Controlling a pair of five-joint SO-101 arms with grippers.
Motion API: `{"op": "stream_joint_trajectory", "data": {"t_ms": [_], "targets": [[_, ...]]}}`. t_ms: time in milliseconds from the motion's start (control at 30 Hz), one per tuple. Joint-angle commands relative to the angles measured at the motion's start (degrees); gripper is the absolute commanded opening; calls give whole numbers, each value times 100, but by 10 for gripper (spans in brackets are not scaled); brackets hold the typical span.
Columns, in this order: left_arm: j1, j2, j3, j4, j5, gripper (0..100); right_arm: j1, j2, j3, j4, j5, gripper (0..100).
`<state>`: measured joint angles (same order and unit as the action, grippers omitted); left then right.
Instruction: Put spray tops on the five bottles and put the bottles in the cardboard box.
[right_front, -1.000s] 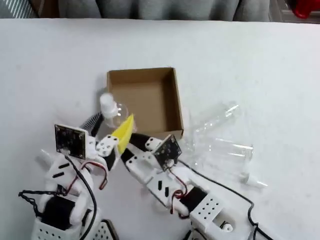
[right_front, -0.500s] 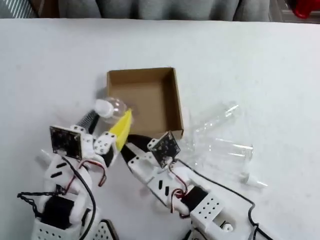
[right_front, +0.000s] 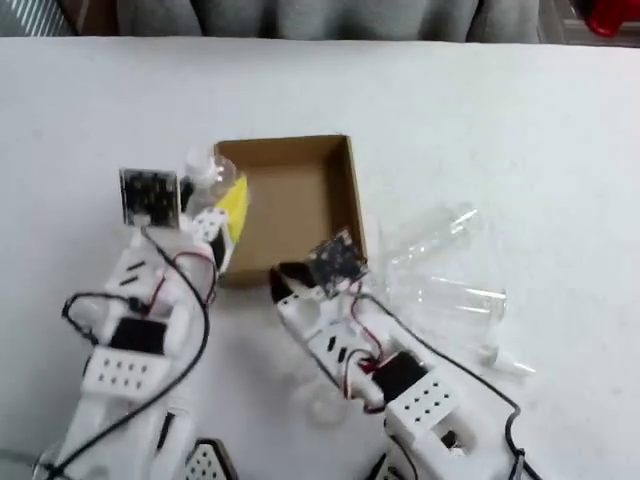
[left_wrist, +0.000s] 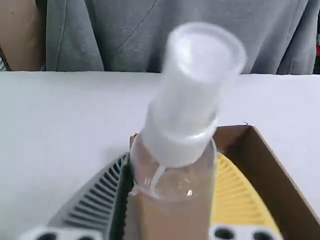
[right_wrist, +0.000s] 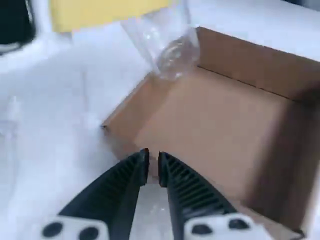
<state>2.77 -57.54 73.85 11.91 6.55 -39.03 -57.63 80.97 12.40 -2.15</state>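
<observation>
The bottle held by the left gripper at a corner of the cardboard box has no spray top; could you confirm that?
No: the bottle held by the left gripper at a corner of the cardboard box does have a spray top, as the left wrist view shows.

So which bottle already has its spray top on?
The bottle in the left arm's jaws, at the cardboard box's corner; the bottles lying right of it look topless.

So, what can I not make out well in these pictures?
- The bottle: lower body cut off by the left wrist view's edge, between the fingers of the left gripper; its spray top is blurred.
- The clear bottles beside the cardboard box, high view: see-through against the white table, count unclear.
- The box's near corner, high view: hidden behind the right arm.
</observation>
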Motion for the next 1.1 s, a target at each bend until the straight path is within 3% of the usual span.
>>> {"op": "stream_joint_trajectory", "data": {"t_ms": [0, 167, 467, 1067], "targets": [[-119, 954, -747, -615, -9, 21, 479, -40, -615, 444, 62, 15], [-84, 1631, -1037, -958, -9, 21, 778, -40, -976, 1095, 53, 15], [-75, 2949, -1389, -1802, -9, 22, 769, 4, -985, 1103, 53, 15], [-66, 5349, -3253, -1670, -53, 21, 743, 13, -976, 1121, 53, 15]]}}
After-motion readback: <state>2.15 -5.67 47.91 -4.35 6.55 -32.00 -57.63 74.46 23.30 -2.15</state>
